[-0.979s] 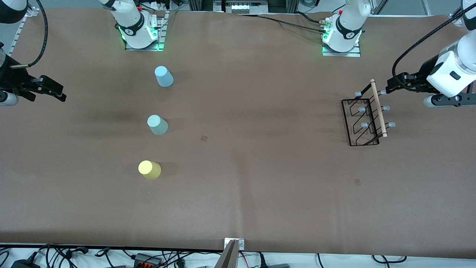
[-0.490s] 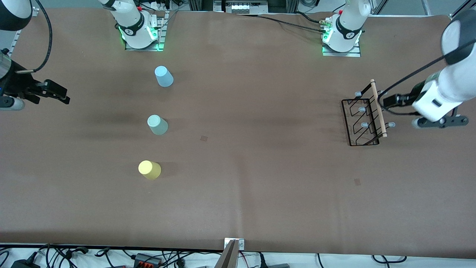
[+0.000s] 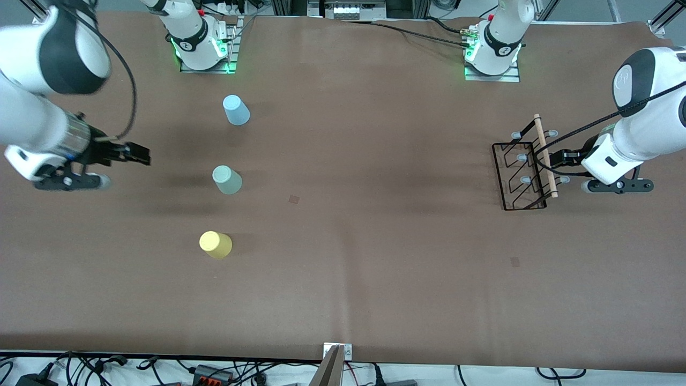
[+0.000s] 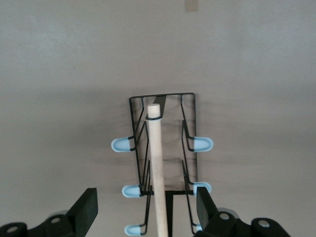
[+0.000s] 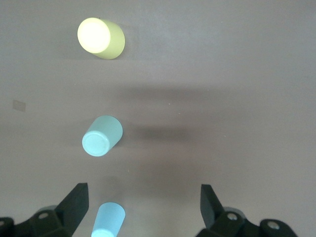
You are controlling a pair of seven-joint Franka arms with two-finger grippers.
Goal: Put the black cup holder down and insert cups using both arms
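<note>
The right gripper (image 3: 140, 155) hangs over the table (image 3: 343, 257) at the right arm's end, jaws spread and empty. Ahead of its jaws stand three upturned cups in a row: the light blue cup (image 3: 236, 110), the mint green cup (image 3: 227, 179) and the yellow cup (image 3: 215, 244). At the left arm's end the black cup holder (image 3: 522, 174) stands on the table. The left gripper (image 3: 557, 158) is at its wooden rod (image 4: 157, 168), jaws spread to either side and seemingly not yet touching it.
</note>
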